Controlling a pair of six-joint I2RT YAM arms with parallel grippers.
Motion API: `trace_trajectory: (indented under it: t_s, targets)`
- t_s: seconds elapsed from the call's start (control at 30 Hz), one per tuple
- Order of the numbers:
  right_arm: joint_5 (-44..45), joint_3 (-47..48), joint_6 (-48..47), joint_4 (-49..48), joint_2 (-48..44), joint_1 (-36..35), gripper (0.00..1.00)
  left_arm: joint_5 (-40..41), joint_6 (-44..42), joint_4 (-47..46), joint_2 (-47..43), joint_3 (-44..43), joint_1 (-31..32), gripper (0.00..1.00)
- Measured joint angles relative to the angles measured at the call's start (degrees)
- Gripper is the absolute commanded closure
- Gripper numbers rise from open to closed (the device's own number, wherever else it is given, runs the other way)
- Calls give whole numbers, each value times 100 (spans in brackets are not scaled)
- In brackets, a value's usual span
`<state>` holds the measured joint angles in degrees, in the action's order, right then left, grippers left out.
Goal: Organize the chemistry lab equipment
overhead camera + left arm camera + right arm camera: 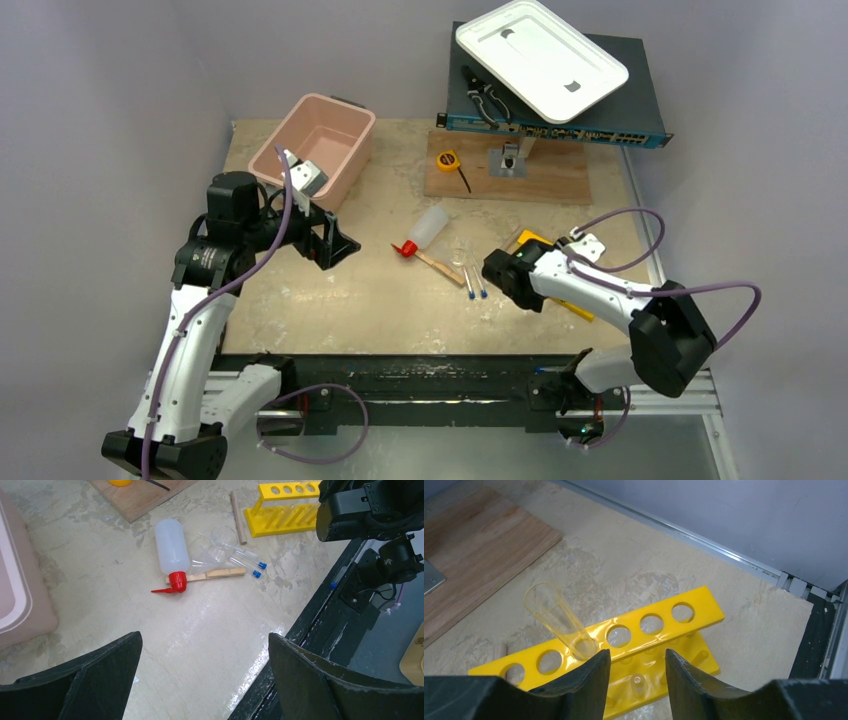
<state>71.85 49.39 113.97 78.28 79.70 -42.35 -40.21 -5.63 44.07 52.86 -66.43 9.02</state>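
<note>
A clear tube (558, 619) stands tilted in a hole of the yellow rack (684, 612). My right gripper (638, 662) hangs open just above the rack, beside the tube, with nothing between its fingers. In the top view the right gripper (512, 275) covers most of the rack (530, 240). Left of it lie two blue-tipped tubes (475, 280), a wooden stick (440, 266) and the squeeze bottle (432, 228) with its red nozzle. My left gripper (335, 243) hovers wide open and empty, left of the bottle (171, 547). The stick (215, 573) and tubes (247, 562) also show in the left wrist view.
A pink bin (345, 130) stands at the back left. A wooden board (540, 175) at the back holds a yellow tape measure (448, 160). Behind it, black-handled pliers (485, 100) and a white tray (540, 55) rest on a dark box. A second stick (238, 517) lies beside the rack (282, 507).
</note>
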Motion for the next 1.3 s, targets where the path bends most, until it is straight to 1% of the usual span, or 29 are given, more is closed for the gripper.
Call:
trace_trajectory:
  t_s: [0.07, 0.13, 0.2, 0.23, 0.33, 0.47, 0.57, 0.63, 0.73, 0.83, 0.93, 1.03, 1.2, 1.3]
  targets:
    - [-46, 0, -4, 7, -63, 0, 53, 0, 0, 0, 0, 0, 0, 3]
    - [-81, 0, -26, 13, -149, 0, 50, -2, -2, -2, -2, 0, 0, 3]
    - [-92, 11, -70, 24, -229, 0, 51, -2, 0, 0, -2, 0, 0, 3]
    - [-92, 31, -107, 31, -260, 0, 52, -2, 0, -2, -2, 0, 0, 3]
    - [-101, 184, -289, 37, -323, 0, 65, -2, -2, 0, -7, 0, 0, 3]
    - [-201, 505, -914, -251, -553, -46, 72, 0, -2, 11, -7, 0, -2, 3]
    - [-442, 507, -1574, -820, -944, -293, 80, 15, -7, 33, -9, 0, -2, 3]
    - [-662, 343, -2057, -1394, -1261, -485, 86, 42, -22, 57, -13, 0, -2, 3]
    - [-1211, -229, -2905, -2546, -1797, -636, 89, 76, -63, 87, -13, 0, -2, 3]
    - [-1722, -831, -3587, -3526, -2052, -640, 90, 129, -107, 111, -13, 0, -2, 3]
    - [-2028, -951, -3932, -4015, -1845, -638, 89, 179, -138, 127, -11, 0, -2, 3]
    - [-2186, -868, -4140, -4417, -1320, -638, 89, 258, -216, 142, 11, 0, -2, 4]
    - [-2277, -553, -4153, -4653, -256, -507, 89, 376, -352, 181, 184, -2, -37, 2]
    - [-2291, -525, -4151, -4798, 70, -367, 89, 455, -396, 251, 354, -20, -52, 2]
